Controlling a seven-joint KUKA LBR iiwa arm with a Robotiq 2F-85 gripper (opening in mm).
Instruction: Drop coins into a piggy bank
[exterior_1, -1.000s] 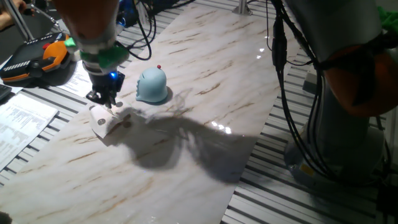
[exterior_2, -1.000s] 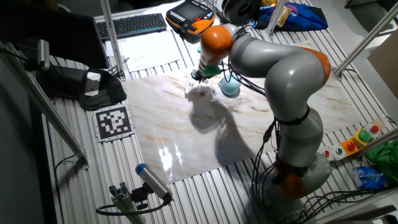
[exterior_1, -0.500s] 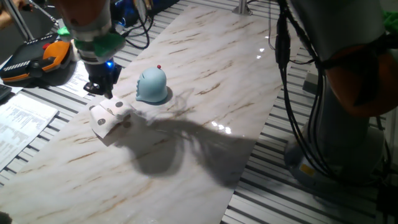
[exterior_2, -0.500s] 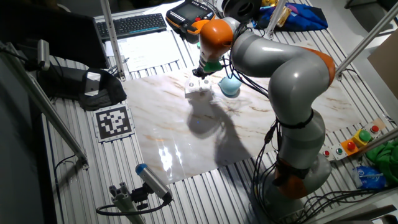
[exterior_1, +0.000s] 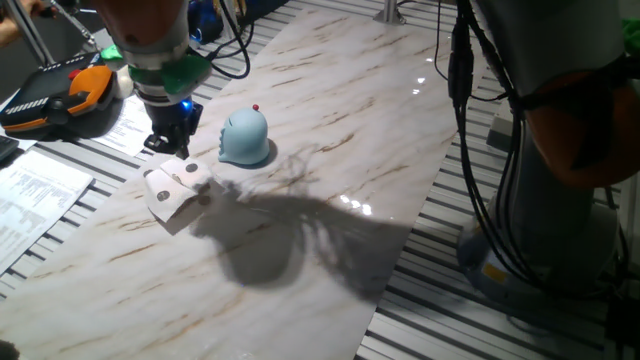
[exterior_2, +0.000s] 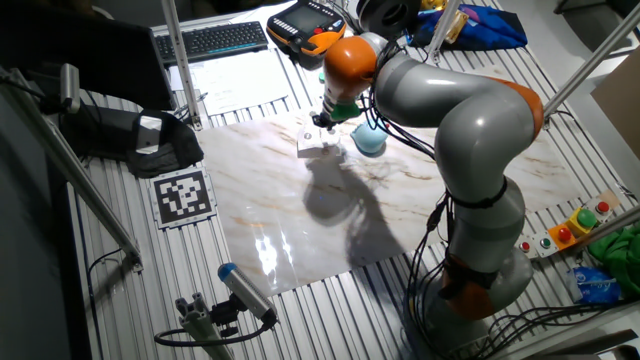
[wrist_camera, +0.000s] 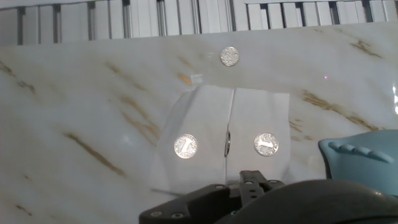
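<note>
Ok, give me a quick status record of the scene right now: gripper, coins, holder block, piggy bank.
gripper: above the block's far edge; whether it holds a coin cannot be told
block: off-white, on the marble table
coins on block: two lying flat, one seemingly on edge in the middle
loose coin: on the table beyond the block
piggy bank: upright, beside the block

Gripper (exterior_1: 172, 150) risen off the block (exterior_1: 172, 190) since a second ago, then drifted slightly toward 3 o'clock in the last half second, arm shadow (exterior_1: 265, 235) on the marble shifted with it
</note>
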